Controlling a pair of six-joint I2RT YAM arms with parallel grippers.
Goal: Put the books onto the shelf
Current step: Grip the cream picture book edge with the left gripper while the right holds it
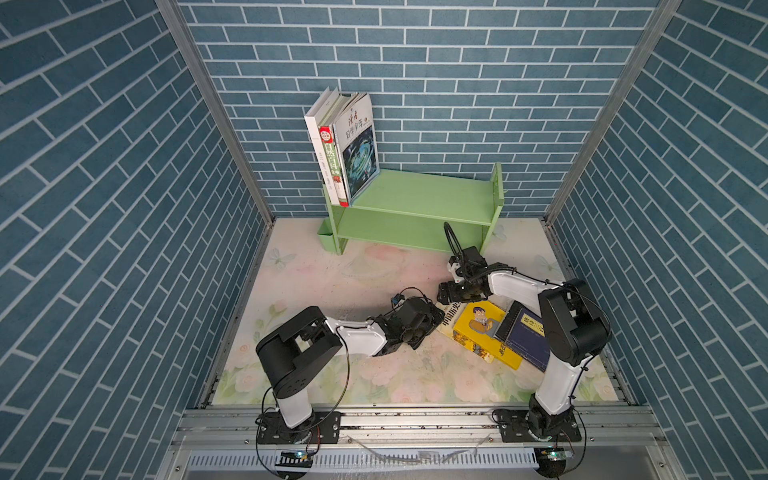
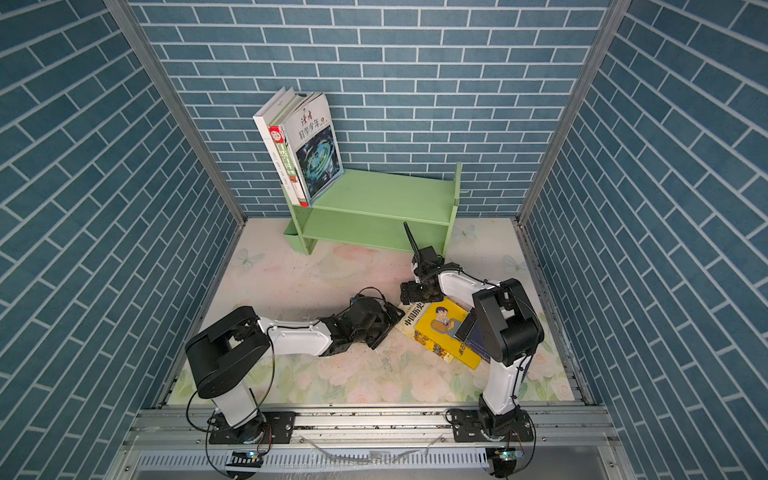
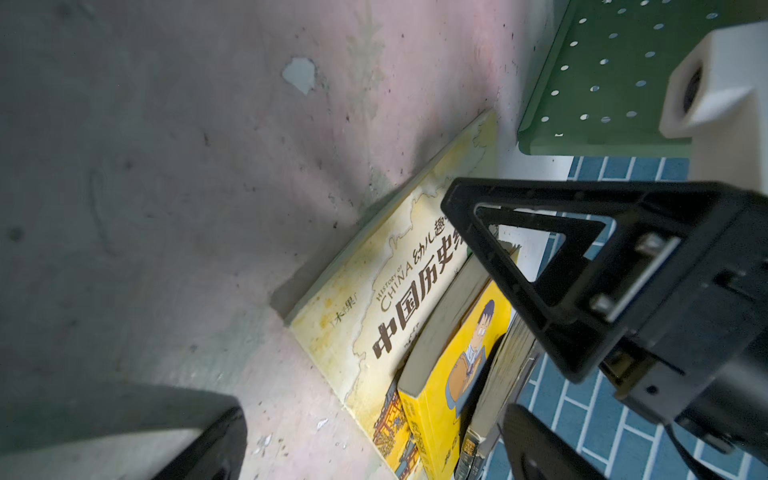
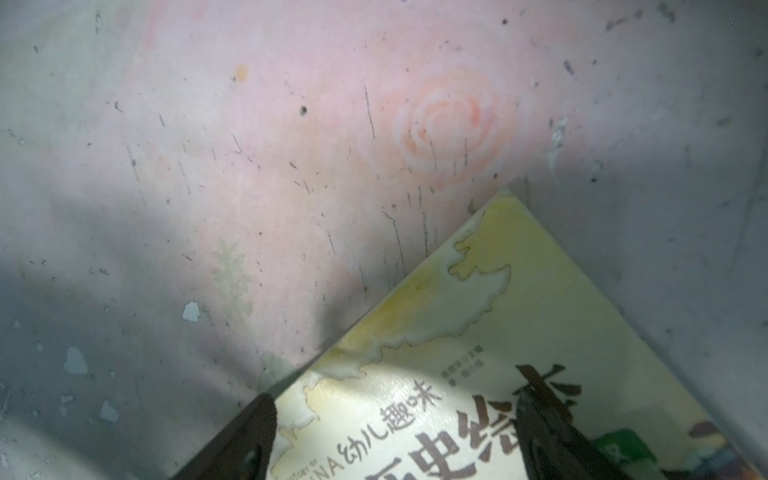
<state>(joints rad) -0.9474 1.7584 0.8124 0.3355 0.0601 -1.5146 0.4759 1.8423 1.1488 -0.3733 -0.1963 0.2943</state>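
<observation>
My left pincer [image 1: 430,330] stands wide and empty, beside the pale yellow book [image 4: 519,311]. My right pincer [image 4: 395,395] is wide too, over that book's cover.

Floral table [image 1: 316,282] bears shelf [image 1: 415,195] and book pile [image 1: 482,332].

A floral mat [image 1: 332,282] covers the table, with pale roses and butterflies, scuffed and chipped in spots. Blue brick-pattern walls [image 1: 457,62] rise behind the mat and along both its sides. A metal rail [image 1: 415,419] runs along the mat's front edge, with a slotted white duct [image 1: 374,459] just beyond.
</observation>
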